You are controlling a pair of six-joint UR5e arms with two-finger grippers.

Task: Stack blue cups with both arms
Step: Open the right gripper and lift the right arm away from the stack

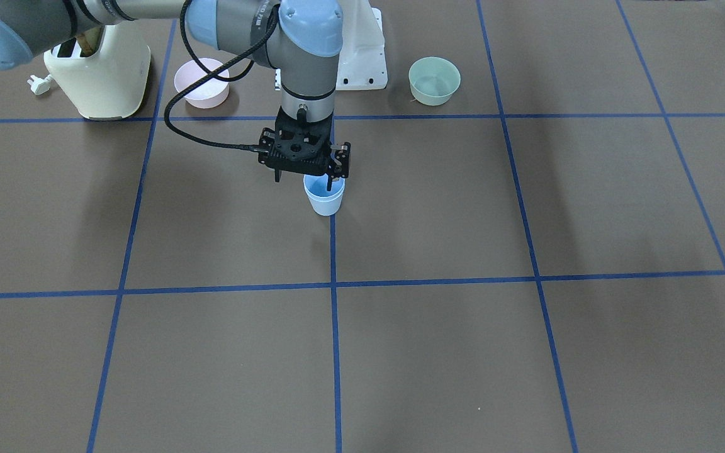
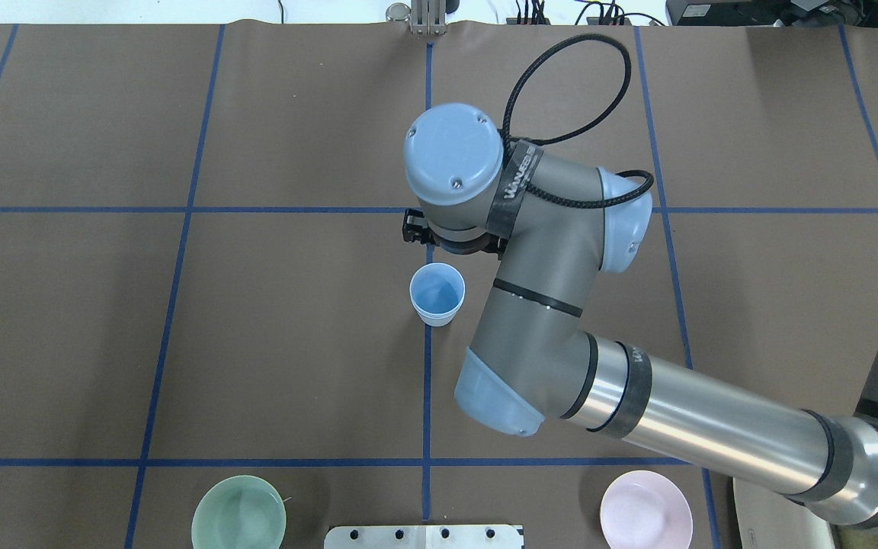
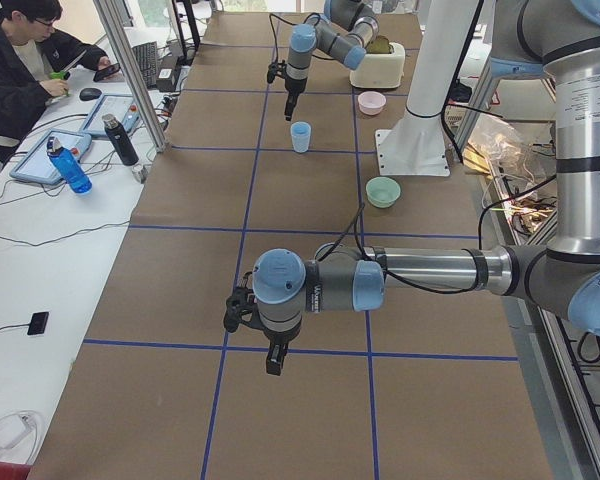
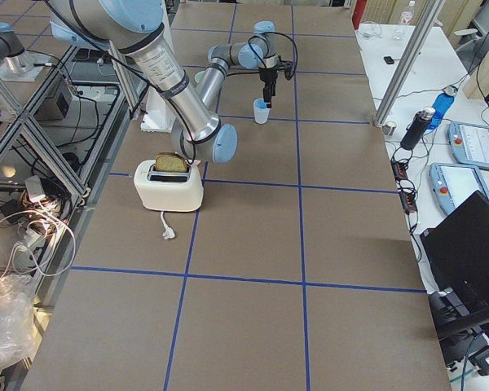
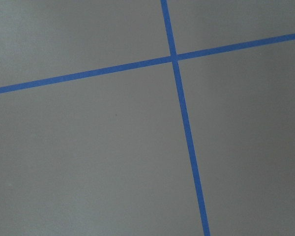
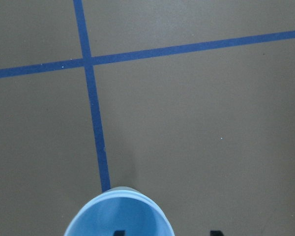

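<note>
One light-blue cup (image 1: 325,196) stands upright on the blue centre line, also seen in the overhead view (image 2: 437,294). A second cup does not show apart from it. My right gripper (image 1: 307,179) hangs just above the cup and is open. In the right wrist view one fingertip (image 6: 119,232) is above the cup (image 6: 119,214) and the other is outside its wall. My left gripper (image 3: 270,360) shows only in the exterior left view, high over bare table and far from the cup (image 3: 300,137). I cannot tell whether it is open or shut.
A cream toaster (image 1: 98,75) with a loose plug (image 1: 40,83), a pink bowl (image 1: 202,83), a mint-green bowl (image 1: 434,80) and the white pedestal base (image 1: 362,56) stand along the robot's side. A person (image 3: 25,60) sits at the side table.
</note>
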